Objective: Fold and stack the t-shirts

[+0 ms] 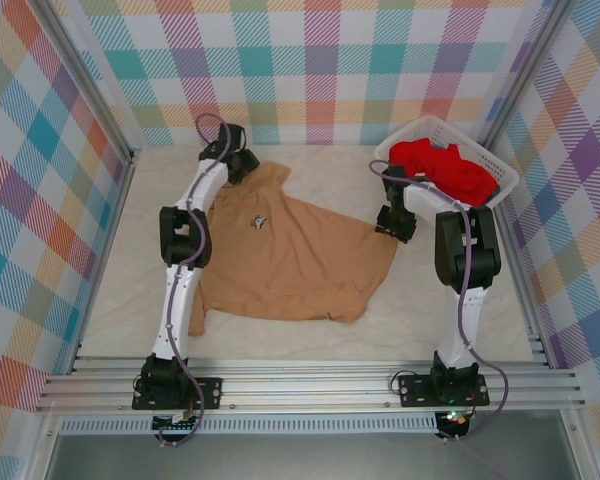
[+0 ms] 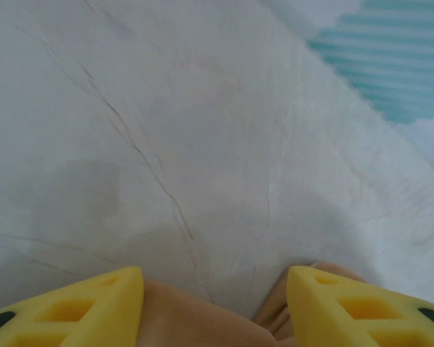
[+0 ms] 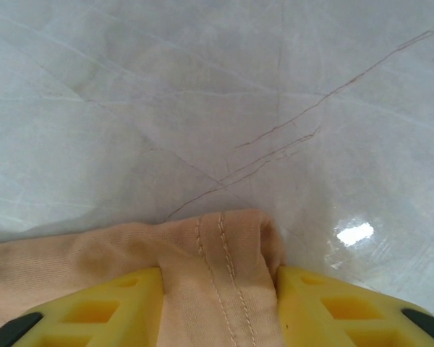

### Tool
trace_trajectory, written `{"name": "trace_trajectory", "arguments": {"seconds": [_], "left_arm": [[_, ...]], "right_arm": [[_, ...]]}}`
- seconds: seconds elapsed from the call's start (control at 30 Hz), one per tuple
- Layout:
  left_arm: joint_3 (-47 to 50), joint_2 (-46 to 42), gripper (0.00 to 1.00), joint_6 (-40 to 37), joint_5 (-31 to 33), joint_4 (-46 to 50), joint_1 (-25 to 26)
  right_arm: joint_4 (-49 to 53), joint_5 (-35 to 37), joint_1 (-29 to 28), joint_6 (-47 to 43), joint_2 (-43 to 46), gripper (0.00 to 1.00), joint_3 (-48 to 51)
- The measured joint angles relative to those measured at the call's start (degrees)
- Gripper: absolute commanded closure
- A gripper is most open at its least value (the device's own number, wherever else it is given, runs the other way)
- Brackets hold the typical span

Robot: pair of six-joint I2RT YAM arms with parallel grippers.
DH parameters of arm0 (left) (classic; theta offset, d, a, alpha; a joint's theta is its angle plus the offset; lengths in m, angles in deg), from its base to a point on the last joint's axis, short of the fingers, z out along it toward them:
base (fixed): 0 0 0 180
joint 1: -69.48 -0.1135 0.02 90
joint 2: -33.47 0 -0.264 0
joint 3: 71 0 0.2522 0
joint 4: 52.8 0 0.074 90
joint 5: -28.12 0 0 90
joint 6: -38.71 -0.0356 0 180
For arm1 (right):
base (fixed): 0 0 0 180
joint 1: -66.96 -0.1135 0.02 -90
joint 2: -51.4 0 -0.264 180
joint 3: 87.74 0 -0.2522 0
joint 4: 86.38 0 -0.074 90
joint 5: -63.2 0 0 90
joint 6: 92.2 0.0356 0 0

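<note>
**Uneven Lift Feared**

Near the table's far left corner, the left gripper is held apart over an edge of the tan tee, which is spread mid-table. The tee's right hem is straddled by the right gripper; it is not clamped. If only one side is gripped, the tee is likely to be dragged askew. The red tee is heaped in the basket at the far right corner.

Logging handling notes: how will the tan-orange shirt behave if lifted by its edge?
Likely floppy: the tan-orange shirt lies rumpled and would sag from any grip. Probably thin and light, since its hem bunches between fingers of the right claw.
</note>
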Motion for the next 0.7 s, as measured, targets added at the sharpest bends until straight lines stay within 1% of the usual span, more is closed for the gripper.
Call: {"name": "trace_trajectory", "arguments": {"seconds": [0.1, 0.13, 0.17, 0.2, 0.23, 0.27, 0.33, 0.37, 0.47, 0.5, 0.63, 0.7], "left_arm": [[-0.8, 0.7, 0.44, -1.3, 0.7, -1.2, 1.8], [-1.2, 0.7, 0.46, -1.7, 0.7, -1.3, 2.3], [-1.4, 0.7, 0.52, -2.1, 1.0, -1.2, 2.7], [-1.4, 0.7, 0.63, -2.1, 1.3, -1.1, 3.0], [-1.5, 0.7, 0.76, -2.5, 1.5, -0.6, 3.2], [-1.5, 0.8, 0.86, -2.7, 1.7, 0.2, 3.4], [-1.5, 0.9, 0.98, -3.0, 2.1, 2.1, 3.5], [-1.5, 0.9, 1.00, -3.6, 2.4, 3.1, 3.5], [-1.5, 0.9, 1.00, -3.6, 3.2, 4.8, 3.5], [-1.5, 0.9, 1.00, -3.6, 3.3, 4.9, 3.5], [-1.4, -0.2, 1.00, -3.1, 4.6, 5.2, 3.4], [-1.4, -1.8, 1.00, -1.8, 4.7, 5.1, 3.1]], "right_arm": [[0.4, -0.9, 0.0, -0.1, -0.3, 0.53, -0.5], [0.5, -1.1, 0.0, -0.1, -0.3, 0.53, -0.6], [0.5, -1.4, 0.0, -0.1, -0.3, 0.54, -0.6], [0.5, -1.6, 0.0, -0.1, -0.3, 0.55, -0.6], [0.6, -1.9, 0.0, -0.1, -0.3, 0.58, -0.6], [0.7, -2.2, 0.0, 0.0, -0.4, 0.60, -0.6], [1.3, -2.4, 0.0, 0.1, -0.8, 0.65, -1.0], [1.5, -2.4, 0.0, 0.2, -0.9, 0.71, -1.2], [1.4, -3.0, 0.0, 0.1, -1.0, 0.98, -1.3], [1.2, -3.3, 0.0, 0.1, -0.9, 1.00, -1.3], [0.9, -3.6, -0.2, 0.1, -0.4, 1.00, -1.4], [1.4, -3.7, -0.3, -0.4, -0.4, 1.00, -3.1]]}}
